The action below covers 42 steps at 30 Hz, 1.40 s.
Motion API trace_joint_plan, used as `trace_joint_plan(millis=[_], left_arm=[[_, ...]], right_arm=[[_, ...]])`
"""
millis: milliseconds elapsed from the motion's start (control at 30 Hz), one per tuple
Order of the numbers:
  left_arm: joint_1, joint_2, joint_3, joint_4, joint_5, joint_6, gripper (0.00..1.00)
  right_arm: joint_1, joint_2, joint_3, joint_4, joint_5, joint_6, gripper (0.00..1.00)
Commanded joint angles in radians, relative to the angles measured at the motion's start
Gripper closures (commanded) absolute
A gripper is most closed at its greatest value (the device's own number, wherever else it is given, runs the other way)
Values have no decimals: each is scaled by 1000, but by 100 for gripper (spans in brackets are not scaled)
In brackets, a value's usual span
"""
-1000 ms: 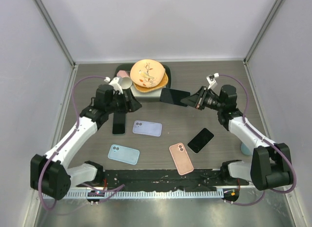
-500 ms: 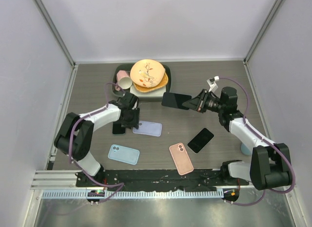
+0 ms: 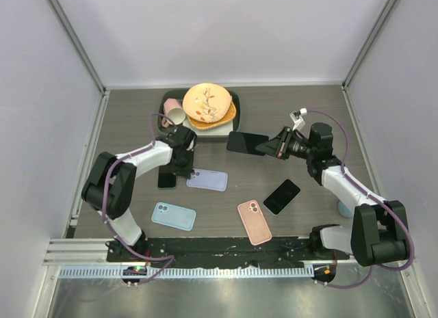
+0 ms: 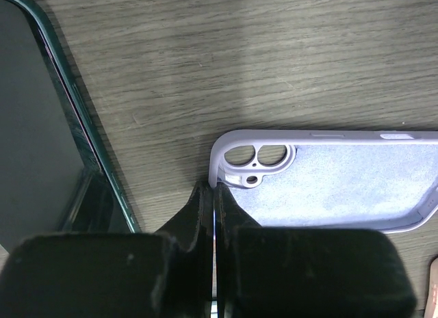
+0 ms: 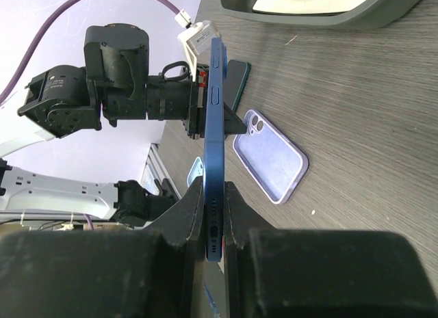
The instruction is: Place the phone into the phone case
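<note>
Left tool [image 4: 214, 197] is closed to a sliver, pinching the rim of the lavender case [image 4: 342, 178] at its camera-cutout corner, presumably to steady it flat on the counter [image 4: 274, 58]. Right tool [image 5: 213, 195] clamps the blue phone [image 5: 216, 113] roughly flat, aloft to the right of the case and not touching it, likely ready for lowering in.

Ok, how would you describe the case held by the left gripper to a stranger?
Find the tray at the far middle. Just nearer than it lies the lilac case, open side up, the left gripper pinching its camera end. Only it is lilac and gripped: the blue case and pink case lie untouched.
</note>
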Motion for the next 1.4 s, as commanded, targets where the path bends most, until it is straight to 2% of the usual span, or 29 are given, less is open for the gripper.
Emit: trace_joint_plan(millis=[0, 167, 500, 867, 1233, 1267, 1300, 1367], left_arm=[[-49, 61, 25, 177, 78, -89, 100], [-56, 68, 54, 189, 85, -161, 100], [-77, 41, 47, 328, 213, -237, 100], [-89, 88, 94, 229, 142, -181, 100], [-97, 42, 28, 192, 88, -178, 100], [-97, 41, 36, 168, 82, -163, 99], [-97, 36, 39, 154, 69, -157, 91], [-97, 21, 42, 128, 52, -143, 81]], right_arm=[[-1, -29, 9, 66, -39, 0, 99], [0, -27, 6, 88, -47, 14, 99], [-1, -17, 2, 100, -53, 20, 99], [0, -3, 0, 108, -56, 26, 99], [0, 14, -8, 114, -48, 32, 99], [0, 12, -8, 114, -47, 32, 99], [0, 14, -6, 114, -47, 32, 99], [0, 19, -6, 114, -48, 29, 99]])
